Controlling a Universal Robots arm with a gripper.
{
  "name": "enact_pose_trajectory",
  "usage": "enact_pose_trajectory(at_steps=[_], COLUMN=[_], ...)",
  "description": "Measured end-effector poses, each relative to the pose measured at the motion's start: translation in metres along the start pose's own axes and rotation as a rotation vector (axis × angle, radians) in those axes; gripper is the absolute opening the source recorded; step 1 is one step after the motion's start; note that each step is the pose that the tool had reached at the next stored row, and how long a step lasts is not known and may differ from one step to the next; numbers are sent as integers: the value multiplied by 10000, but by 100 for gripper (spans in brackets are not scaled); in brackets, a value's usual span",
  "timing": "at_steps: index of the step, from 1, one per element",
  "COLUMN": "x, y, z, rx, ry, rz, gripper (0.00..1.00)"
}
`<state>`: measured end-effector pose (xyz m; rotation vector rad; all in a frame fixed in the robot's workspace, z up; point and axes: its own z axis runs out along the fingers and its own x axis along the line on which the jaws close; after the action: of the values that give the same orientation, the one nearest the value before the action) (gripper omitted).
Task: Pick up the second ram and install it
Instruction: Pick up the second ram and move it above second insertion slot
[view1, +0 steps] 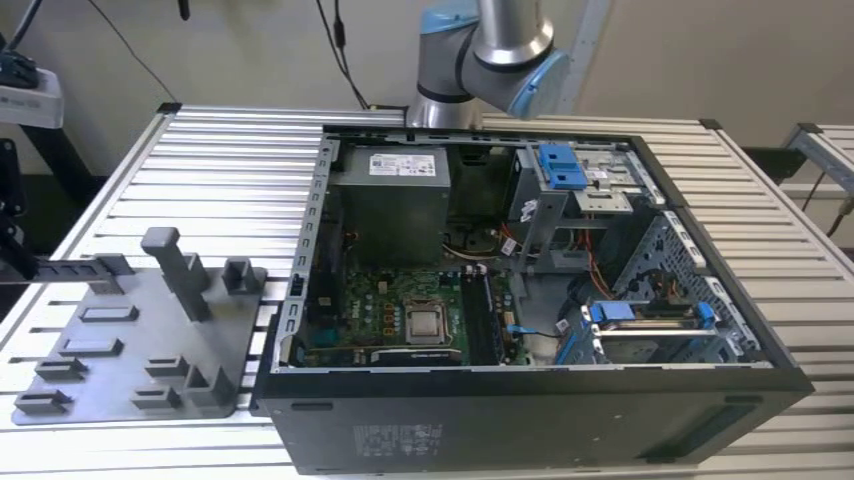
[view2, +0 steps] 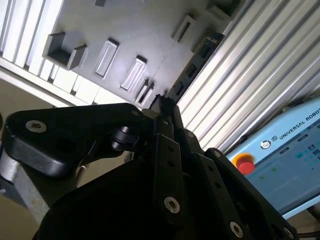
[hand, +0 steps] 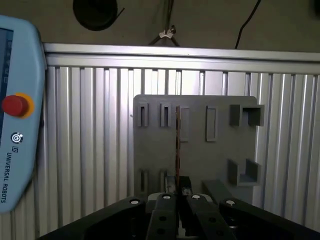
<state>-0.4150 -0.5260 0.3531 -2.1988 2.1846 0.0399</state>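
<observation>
- The pincer (hand: 178, 189) is gripping the ram (hand: 177, 145) by one end, its fingers closed on the flat faces. The stick is projecting straight out past the fingertips and is showing edge-on in the first wrist view.
- In the second wrist view the ram (view2: 192, 70) is running away from the pincer as a dark strip, over the table (view2: 260, 65) slats beside the tray (view2: 125, 30).
- The tray (hand: 200, 160) is lying beyond the fingertips, behind the ram.
- At the exterior view's left edge, a dark notched bar (view1: 87, 268) is hanging over the tray's corner. This is probably the same ram, though the view is poor there.
- The case (view1: 534, 440) is standing open, well apart from the pincer, with its board (view1: 400, 300) exposed.
- Judgement: the pick-up is looking complete. The install is not yet begun, since the ram is sitting nowhere near the board.
</observation>
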Motion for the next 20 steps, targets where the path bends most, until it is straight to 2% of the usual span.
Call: enact_pose_trajectory(at_steps=[6, 13, 20], x=[-4, -6, -12], y=[-1, -2, -2], z=[-80, -133, -243], rx=[0, -1, -1], ry=[0, 0, 1], rz=[0, 0, 1], gripper=[14, 14, 14])
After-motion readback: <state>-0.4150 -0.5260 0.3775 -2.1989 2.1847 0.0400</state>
